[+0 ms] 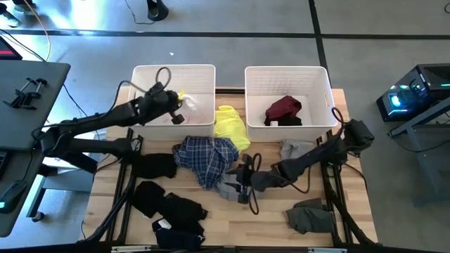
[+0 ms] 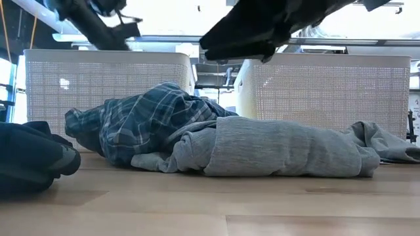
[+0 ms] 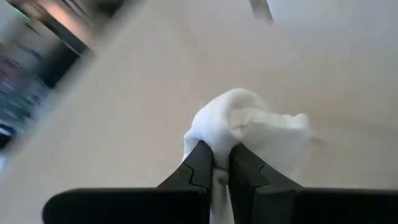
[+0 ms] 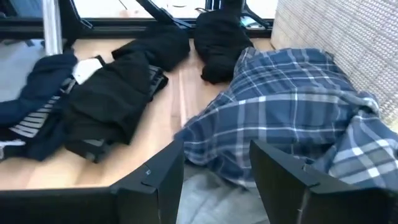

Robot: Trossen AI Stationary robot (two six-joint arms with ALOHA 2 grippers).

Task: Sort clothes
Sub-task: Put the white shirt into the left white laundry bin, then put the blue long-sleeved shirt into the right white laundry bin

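Jaws: your left gripper [image 3: 214,163] is pinched on the white garment [image 3: 252,134] over the left bin [image 1: 140,74], right gripper [image 4: 214,163] gapes empty above the plaid shirt [image 1: 206,158] just beside that bin, so release low inside.

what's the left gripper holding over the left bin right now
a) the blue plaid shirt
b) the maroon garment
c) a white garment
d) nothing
c: in the left wrist view the left gripper is shut on a white garment, above the left bin.
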